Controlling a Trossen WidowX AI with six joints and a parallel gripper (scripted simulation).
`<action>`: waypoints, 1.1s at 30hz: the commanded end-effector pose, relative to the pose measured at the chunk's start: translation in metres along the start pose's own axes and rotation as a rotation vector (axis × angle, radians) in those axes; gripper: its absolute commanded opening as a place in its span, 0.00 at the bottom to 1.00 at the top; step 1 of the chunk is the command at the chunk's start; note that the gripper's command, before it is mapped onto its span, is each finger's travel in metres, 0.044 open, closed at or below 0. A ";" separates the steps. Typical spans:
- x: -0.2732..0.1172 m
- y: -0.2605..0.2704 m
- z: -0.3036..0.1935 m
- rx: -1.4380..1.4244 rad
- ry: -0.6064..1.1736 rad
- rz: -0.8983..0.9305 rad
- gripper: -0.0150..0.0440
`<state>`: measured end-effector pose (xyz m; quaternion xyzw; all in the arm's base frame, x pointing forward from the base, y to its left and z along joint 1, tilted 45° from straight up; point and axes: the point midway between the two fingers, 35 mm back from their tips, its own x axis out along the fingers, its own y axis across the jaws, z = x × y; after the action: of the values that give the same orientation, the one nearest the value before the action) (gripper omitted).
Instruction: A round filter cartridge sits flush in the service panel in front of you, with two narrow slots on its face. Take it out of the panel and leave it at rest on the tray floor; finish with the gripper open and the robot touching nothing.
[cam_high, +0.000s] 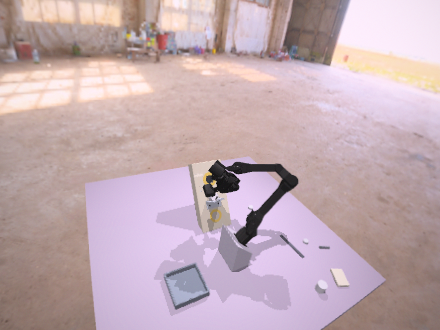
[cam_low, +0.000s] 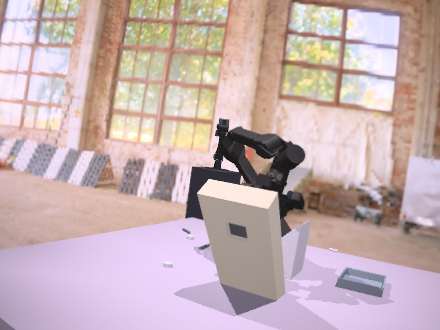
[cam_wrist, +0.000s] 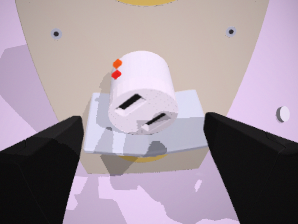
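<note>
The white cartridge (cam_wrist: 142, 75) is out of its socket. In the wrist view it stands on a pale ledge (cam_wrist: 192, 107) on the front of the beige panel (cam_high: 200, 207) (cam_low: 250, 265) (cam_wrist: 90, 20), slotted face toward the camera. Two dark slots and two orange-red marks show. My gripper (cam_wrist: 144, 123) is open, one finger on each side of the cartridge with wide gaps, not touching it in this view. The arm hides part of the panel's upper socket in the top view. The blue-grey tray (cam_high: 192, 300) (cam_low: 360, 288) holds no cartridge.
A grey wedge-shaped block (cam_high: 234, 254) stands between the arm's base and the tray. A dark rod (cam_high: 292, 246), a white cylinder (cam_high: 321, 286), a beige block (cam_high: 339, 277) and a small white disc (cam_high: 305, 241) lie to the right. A yellow ring (cam_high: 220, 215) marks the panel below the ledge.
</note>
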<state>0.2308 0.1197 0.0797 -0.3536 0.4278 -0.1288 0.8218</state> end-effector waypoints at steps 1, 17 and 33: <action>0.007 0.001 -0.003 -0.013 0.010 0.001 0.77; 0.033 0.000 -0.003 -0.013 0.009 0.000 0.77; 0.041 -0.001 -0.001 -0.003 0.005 0.002 0.63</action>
<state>0.2546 0.0971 0.0539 -0.3548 0.4304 -0.1281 0.8200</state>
